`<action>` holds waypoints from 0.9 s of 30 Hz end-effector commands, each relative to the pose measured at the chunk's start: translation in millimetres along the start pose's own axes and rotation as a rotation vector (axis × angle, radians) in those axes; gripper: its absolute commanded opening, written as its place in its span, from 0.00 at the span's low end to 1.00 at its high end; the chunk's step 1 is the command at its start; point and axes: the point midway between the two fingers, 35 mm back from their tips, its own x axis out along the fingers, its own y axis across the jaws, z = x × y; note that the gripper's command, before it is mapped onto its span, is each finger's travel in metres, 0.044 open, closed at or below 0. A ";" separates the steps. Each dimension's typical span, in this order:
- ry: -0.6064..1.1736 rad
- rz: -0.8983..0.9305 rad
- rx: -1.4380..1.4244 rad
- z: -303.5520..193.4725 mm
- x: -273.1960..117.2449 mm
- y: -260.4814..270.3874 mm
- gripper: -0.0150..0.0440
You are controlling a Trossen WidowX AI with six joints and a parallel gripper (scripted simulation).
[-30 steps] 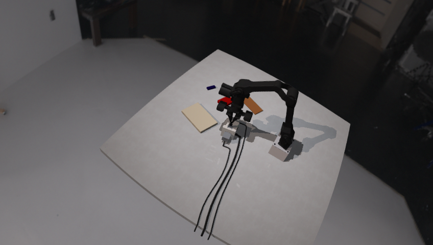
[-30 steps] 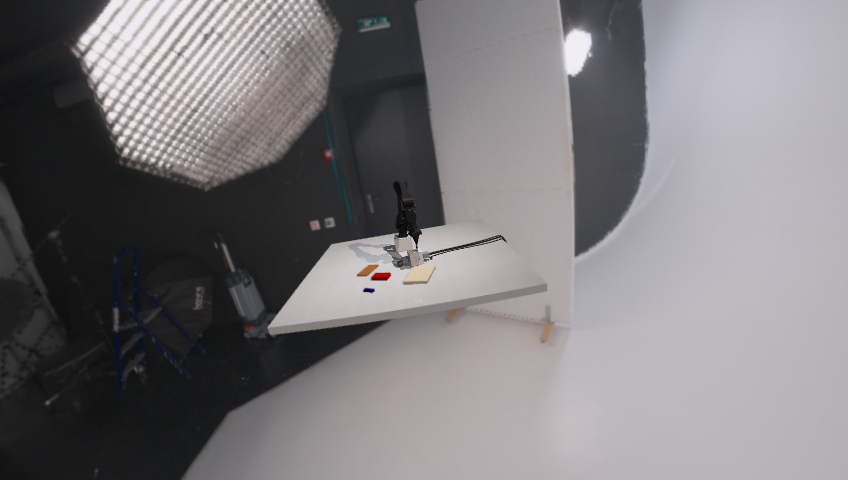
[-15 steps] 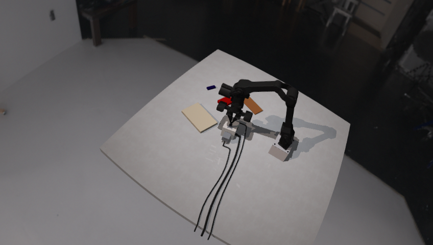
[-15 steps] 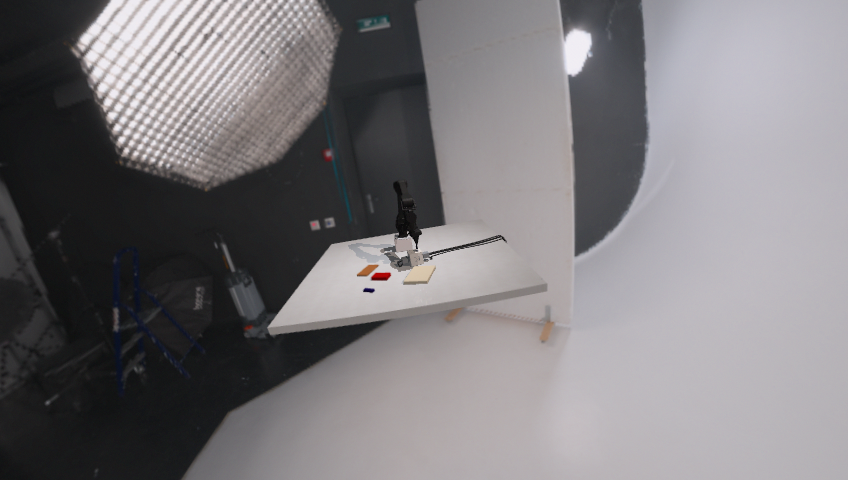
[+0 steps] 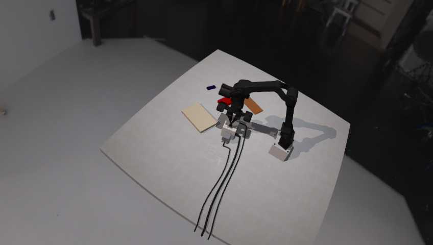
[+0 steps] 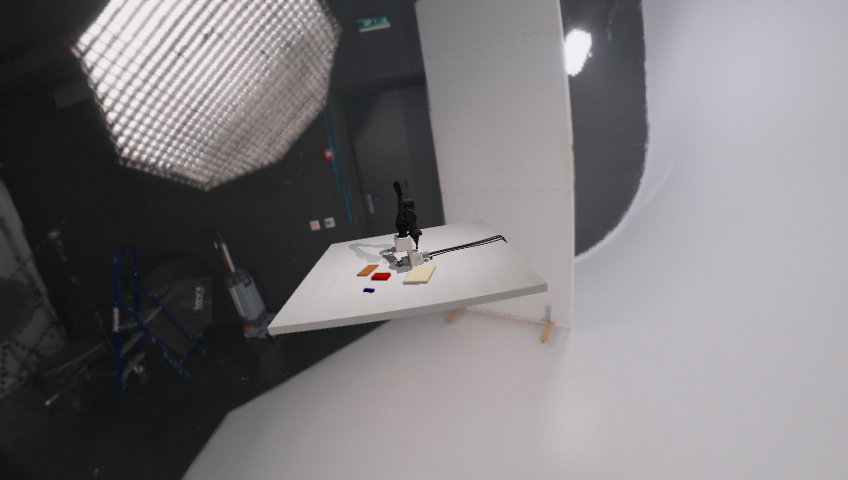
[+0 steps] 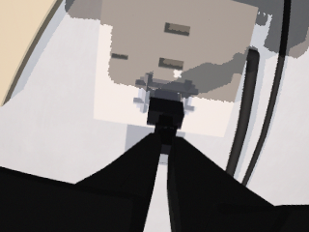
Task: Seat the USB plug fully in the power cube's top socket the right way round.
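The power cube (image 5: pixel 224 130) (image 6: pixel 415 259) (image 7: pixel 135 34) is a pale block on the table, with dark slots in its top. My gripper (image 5: pixel 230 123) (image 6: pixel 417 246) (image 7: pixel 164 145) points down at it and is shut on the USB plug (image 7: pixel 165 111), a small black body. In the wrist view the plug stands over the cube's top near the lower edge, in front of a grey metal frame (image 7: pixel 169 89). The fingers meet just below the plug body. How deep the plug sits, and which way round it is, I cannot tell.
A grey adapter (image 5: pixel 226 136) is on the cube's side. Black cables run to the table's front edge; a thick one (image 7: pixel 243 111) passes beside the cube. A beige book (image 5: pixel 198 117) (image 6: pixel 420 274), red block (image 5: pixel 223 101) (image 6: pixel 381 276), orange slab (image 5: pixel 253 105) (image 6: pixel 368 270) and blue stick (image 5: pixel 210 87) (image 6: pixel 368 290) lie about.
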 end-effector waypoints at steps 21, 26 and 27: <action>0.003 -0.002 -0.003 -0.1 4.4 0.1 0.25; 0.003 -0.002 -0.003 0.0 5.0 0.1 0.25; 0.003 -0.002 -0.003 0.0 5.1 0.1 0.25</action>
